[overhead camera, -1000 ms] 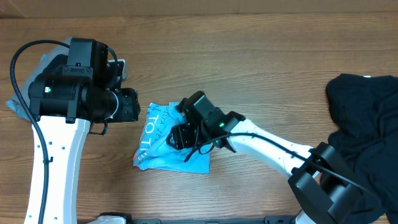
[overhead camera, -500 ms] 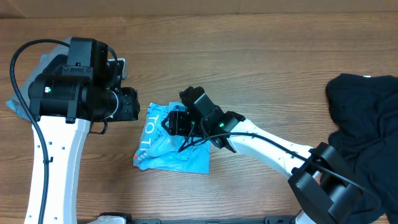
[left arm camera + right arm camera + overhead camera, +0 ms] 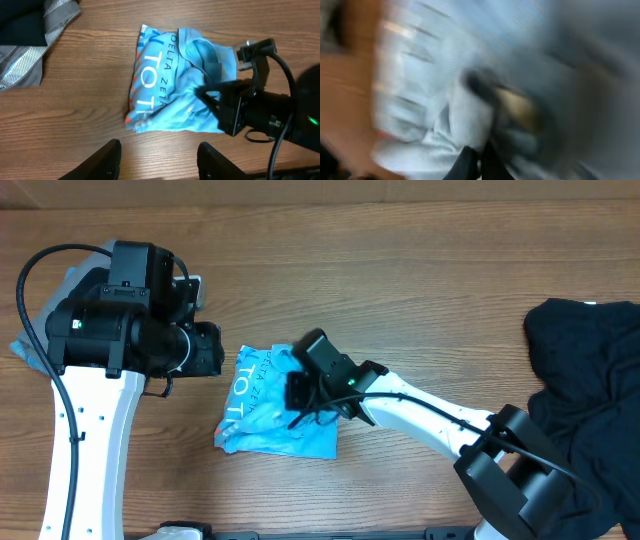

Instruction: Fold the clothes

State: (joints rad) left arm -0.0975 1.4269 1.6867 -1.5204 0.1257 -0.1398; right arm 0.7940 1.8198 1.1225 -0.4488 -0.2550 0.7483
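Note:
The light blue T-shirt [image 3: 262,418] with white lettering lies bunched in a rough folded bundle on the wood table, and also shows in the left wrist view [image 3: 170,85]. My right gripper [image 3: 294,392] is moving quickly just over the bundle's right part with its fingers together; nothing shows between them. It also appears in the left wrist view [image 3: 201,94]. The right wrist view is blurred, showing closed fingertips [image 3: 481,159] against pale blue fabric [image 3: 430,100]. My left gripper [image 3: 160,160] is open and empty, hovering just left of the shirt in the overhead view [image 3: 208,348].
A heap of black clothes [image 3: 590,380] lies at the table's right edge. Grey striped and dark garments [image 3: 27,47] lie at the far left, partly under the left arm [image 3: 80,280]. Bare wood table [image 3: 400,270] surrounds the shirt.
My right gripper moved up and left over the shirt, then back down and right to just over its right part. The shirt barely changed shape. The left arm stayed still.

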